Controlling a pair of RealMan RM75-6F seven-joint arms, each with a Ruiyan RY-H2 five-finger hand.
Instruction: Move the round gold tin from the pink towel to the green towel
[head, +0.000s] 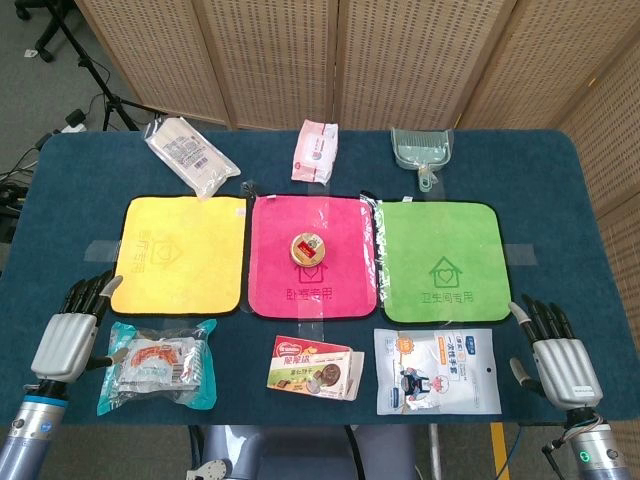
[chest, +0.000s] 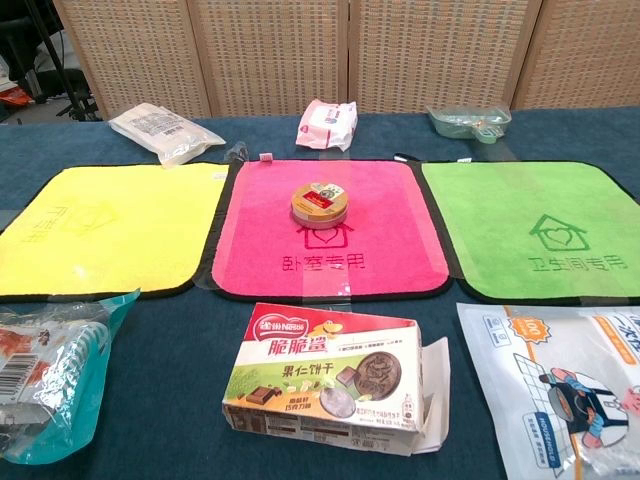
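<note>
Both robot hands, left robot hand (head: 68, 338) and right robot hand (head: 560, 356), spread, holding nothing; gold tin (head: 306, 247) on pink towel (head: 272, 275).

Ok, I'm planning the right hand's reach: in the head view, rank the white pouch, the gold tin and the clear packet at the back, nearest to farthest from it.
1. White pouch, front edge, just left of the right hand.
2. Round gold tin, mid-table on the pink towel.
3. Clear packet, far back-left corner.
</note>
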